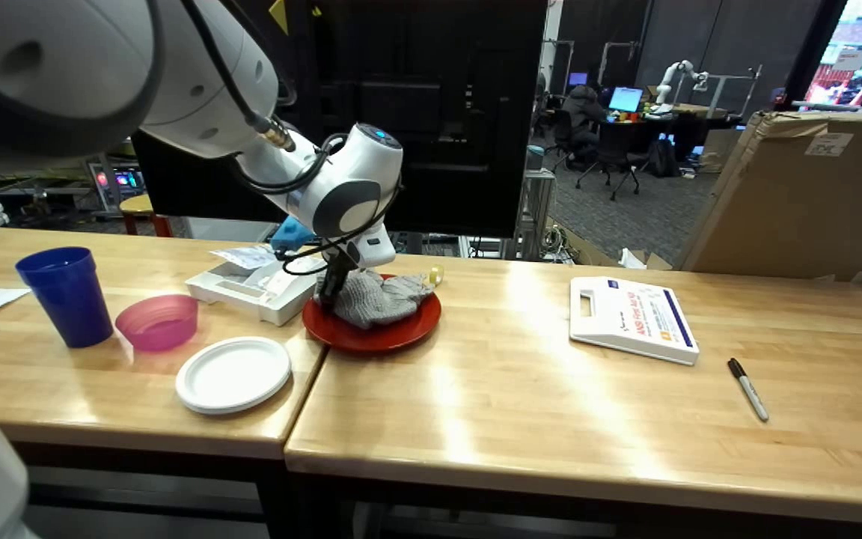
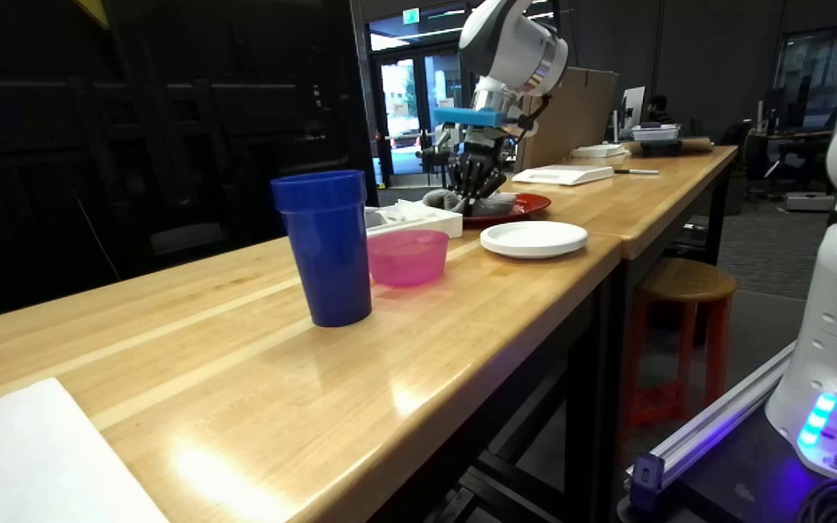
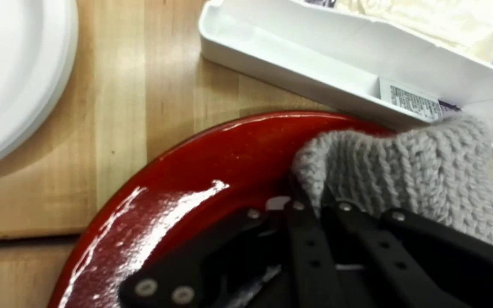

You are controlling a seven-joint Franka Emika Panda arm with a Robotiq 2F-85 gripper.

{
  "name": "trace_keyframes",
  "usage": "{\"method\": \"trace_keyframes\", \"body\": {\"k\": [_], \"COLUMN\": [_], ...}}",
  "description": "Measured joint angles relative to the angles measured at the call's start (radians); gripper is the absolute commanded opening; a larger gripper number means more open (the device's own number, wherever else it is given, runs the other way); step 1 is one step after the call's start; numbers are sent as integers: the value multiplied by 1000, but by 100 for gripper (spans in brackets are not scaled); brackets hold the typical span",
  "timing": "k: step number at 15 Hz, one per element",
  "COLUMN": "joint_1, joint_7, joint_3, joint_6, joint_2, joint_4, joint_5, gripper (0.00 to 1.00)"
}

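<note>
A grey knitted cloth item [image 1: 377,298] lies bunched on a red plate [image 1: 371,340]. It also shows in the wrist view [image 3: 439,171] and in an exterior view [image 2: 495,205]. My black gripper [image 3: 315,199] points down at the plate's edge on the side of the white tray. Its fingers are close together with a fold of the grey cloth pinched between them. The fingertips are hidden by the cloth and the finger links. The red plate [image 3: 250,141] lies under the fingers in the wrist view. The rest of the cloth rests on the plate.
A white open tray [image 1: 240,296] with packets stands close beside the plate. Stacked white plates [image 1: 233,374], a pink bowl [image 1: 158,322] and a blue cup [image 1: 68,296] are nearby. A white first aid case [image 1: 629,318] and a marker [image 1: 748,389] lie farther along the table.
</note>
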Motion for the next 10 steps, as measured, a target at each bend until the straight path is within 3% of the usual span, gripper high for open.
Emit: {"method": "trace_keyframes", "body": {"k": [5,10], "joint_1": [-21,-36], "joint_7": [109,259], "joint_3": [-28,-47], "joint_6": [39,131], "joint_2": [1,10], "joint_4": [-1,-7], "joint_5": [100,95], "gripper": [2,2]}}
